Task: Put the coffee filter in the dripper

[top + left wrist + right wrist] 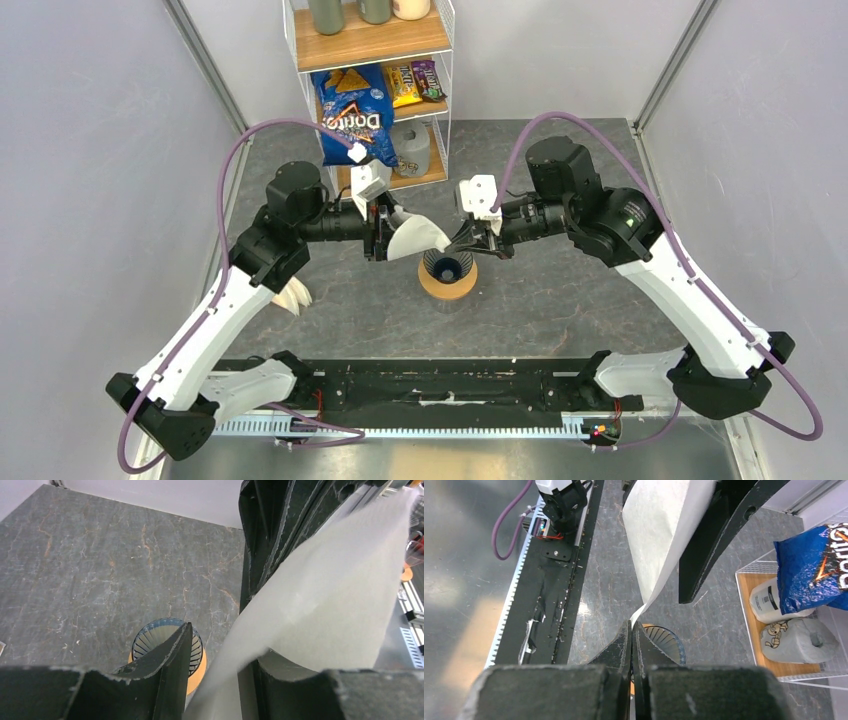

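Observation:
The coffee filter point(416, 238) is a white paper sheet held in the air between my two grippers, just above the dripper point(447, 266). The dripper is a dark blue ribbed cone standing upright on a wooden ring point(447, 288). My right gripper point(466, 243) is shut on the filter's pointed corner point(638, 614), directly over the dripper point(666, 641). My left gripper point(385, 228) is open. The filter point(320, 600) lies against its right finger, and its left finger point(172, 660) stands apart from the paper, in front of the dripper point(150, 640).
A fanned bundle of cream filters point(293, 296) lies by the left arm. A wire shelf rack point(370, 45) at the back holds a blue Doritos bag point(352, 112) and other goods. A black rail point(430, 385) runs along the near edge.

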{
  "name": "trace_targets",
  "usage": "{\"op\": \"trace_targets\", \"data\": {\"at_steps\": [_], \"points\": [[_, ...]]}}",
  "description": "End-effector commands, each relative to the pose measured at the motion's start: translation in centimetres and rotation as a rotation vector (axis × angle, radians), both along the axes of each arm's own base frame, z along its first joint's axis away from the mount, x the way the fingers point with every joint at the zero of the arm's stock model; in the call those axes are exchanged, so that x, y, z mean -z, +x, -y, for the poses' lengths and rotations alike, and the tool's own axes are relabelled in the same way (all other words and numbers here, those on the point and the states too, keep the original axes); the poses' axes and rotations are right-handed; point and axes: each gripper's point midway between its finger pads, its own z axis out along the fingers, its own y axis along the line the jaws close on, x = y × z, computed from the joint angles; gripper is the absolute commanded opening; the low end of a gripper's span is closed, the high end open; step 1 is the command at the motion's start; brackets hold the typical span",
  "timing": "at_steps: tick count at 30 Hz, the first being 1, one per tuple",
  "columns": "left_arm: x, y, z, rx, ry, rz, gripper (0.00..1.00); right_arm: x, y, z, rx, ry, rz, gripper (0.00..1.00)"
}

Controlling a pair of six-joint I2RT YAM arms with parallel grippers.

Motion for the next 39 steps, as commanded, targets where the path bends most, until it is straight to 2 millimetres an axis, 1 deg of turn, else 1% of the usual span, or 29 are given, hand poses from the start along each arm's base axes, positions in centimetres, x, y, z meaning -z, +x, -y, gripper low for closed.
{"op": "trace_targets", "data": {"at_steps": [1,5,8,11,13,15,18,20,22,25,28,32,34,35,36,39], "points": [[-1.5,-0.5,-0.3,0.027,-0.056,0.17,0.44,-1.0,-1.2,-0.1,-0.021,0.038,-0.046,0.0],[-1.8,-2.4,0.0,0.132,-0.076,0.141,0.45,-0.7,-0.9,-0.2,-0.016,0.031,-0.045,0.0],[-2.4,-3.4,0.2,0.187,-0.102,0.111,0.46,-0.5,-0.8,-0.2,-0.018,0.025,-0.04,0.0],[-2.6,-3.8,0.3,0.209,-0.107,0.095,0.47,-0.5,-0.9,-0.2,-0.024,0.025,-0.033,0.0],[-2.5,-3.3,0.5,0.186,-0.102,0.086,0.47,-0.7,-0.9,-0.2,-0.028,0.031,-0.031,0.0],[-2.2,-1.9,0.7,0.112,-0.086,0.068,0.46,-0.9,-1.0,-0.2,-0.035,0.035,-0.028,0.0],[-2.1,-0.3,0.8,0.031,-0.066,0.066,0.43,-0.9,-1.2,-0.2,-0.041,0.037,-0.03,0.0],[-2.1,0.0,0.8,0.019,-0.061,0.083,0.43,-0.9,-1.3,-0.2,-0.046,0.037,-0.029,0.0],[-2.1,-0.7,1.0,0.058,-0.063,0.089,0.45,-0.9,-1.2,-0.3,-0.045,0.036,-0.029,0.0],[-2.2,-3.0,1.0,0.186,-0.081,0.088,0.44,-0.6,-1.2,-0.2,-0.048,0.027,-0.025,0.0],[-2.5,-4.3,0.9,0.243,-0.108,0.093,0.4,-0.4,-1.2,-0.1,-0.046,0.02,-0.027,0.0],[-2.7,-4.4,1.2,0.26,-0.11,0.058,0.28,-0.3,-1.2,-0.2,-0.05,0.017,-0.031,0.0],[-2.6,-4.2,1.4,0.252,-0.103,0.038,0.25,-0.4,-1.1,-0.2,-0.049,0.018,-0.03,0.0],[-2.5,-4.0,1.5,0.243,-0.099,0.032,0.25,-0.4,-1.1,-0.3,-0.051,0.019,-0.029,0.0],[-2.4,-3.9,1.5,0.235,-0.093,0.021,0.28,-0.5,-1.1,-0.3,-0.052,0.019,-0.026,0.0],[-2.0,-3.2,1.6,0.194,-0.072,0.012,0.38,-0.6,-1.1,-0.2,-0.049,0.022,-0.025,0.0]]}}
